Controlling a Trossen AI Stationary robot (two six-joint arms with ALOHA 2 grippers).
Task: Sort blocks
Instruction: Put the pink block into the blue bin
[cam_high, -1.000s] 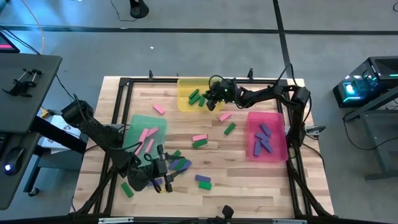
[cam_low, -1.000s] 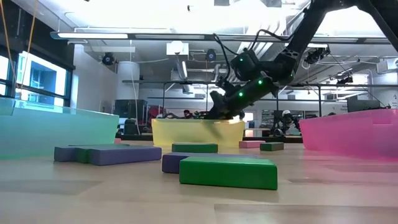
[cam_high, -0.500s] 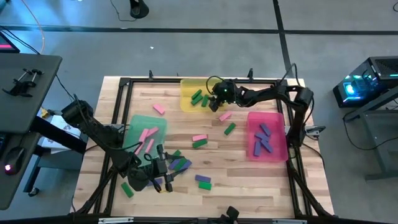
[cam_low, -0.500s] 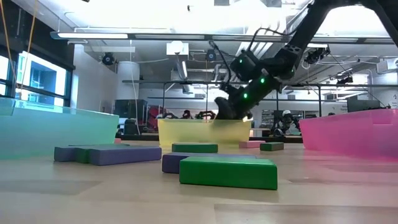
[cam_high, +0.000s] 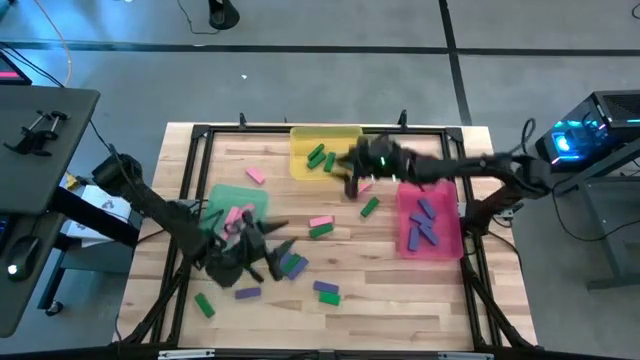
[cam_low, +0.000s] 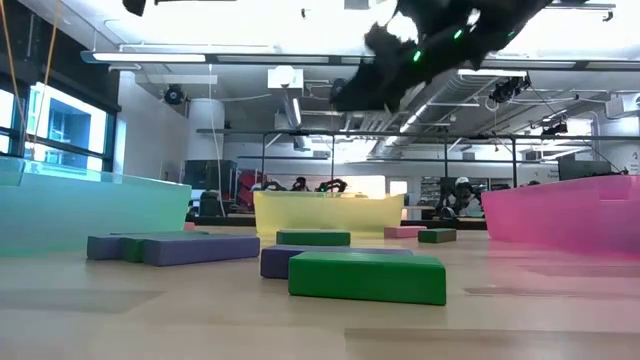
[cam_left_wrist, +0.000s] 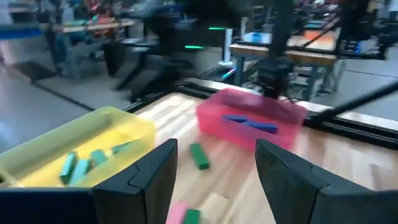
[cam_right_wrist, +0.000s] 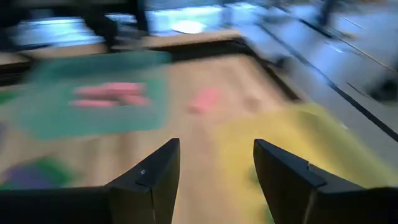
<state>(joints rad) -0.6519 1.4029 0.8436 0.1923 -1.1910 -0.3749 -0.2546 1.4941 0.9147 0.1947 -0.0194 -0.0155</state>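
Note:
Blocks lie loose on the wooden table: a pink one (cam_high: 320, 221) beside a green one (cam_high: 320, 231), a green one (cam_high: 369, 207), and purple ones (cam_high: 247, 293) near the front. Green blocks (cam_high: 322, 157) lie in the yellow tray (cam_high: 300, 168). Pink ones (cam_high: 236, 214) lie in the green tray (cam_high: 222, 195), and purple ones (cam_high: 424, 224) in the pink tray (cam_high: 405, 240). My left gripper (cam_high: 268, 250) (cam_left_wrist: 214, 155) hovers open above the loose blocks at the front left. My right gripper (cam_high: 350, 178) (cam_right_wrist: 214, 155) (cam_low: 345, 95) hangs open, high beside the yellow tray's right end.
A dark metal frame (cam_high: 300, 128) borders the table. A pink block (cam_high: 256, 175) lies between the yellow and green trays, another (cam_high: 362, 186) under my right gripper. A green block (cam_high: 204, 305) lies near the front left corner.
My right gripper has risen out of the yellow tray and drawn back toward the table's near edge. The yellow tray has slid a little toward the right. My left gripper has lifted slightly, moved toward the far edge and rolled.

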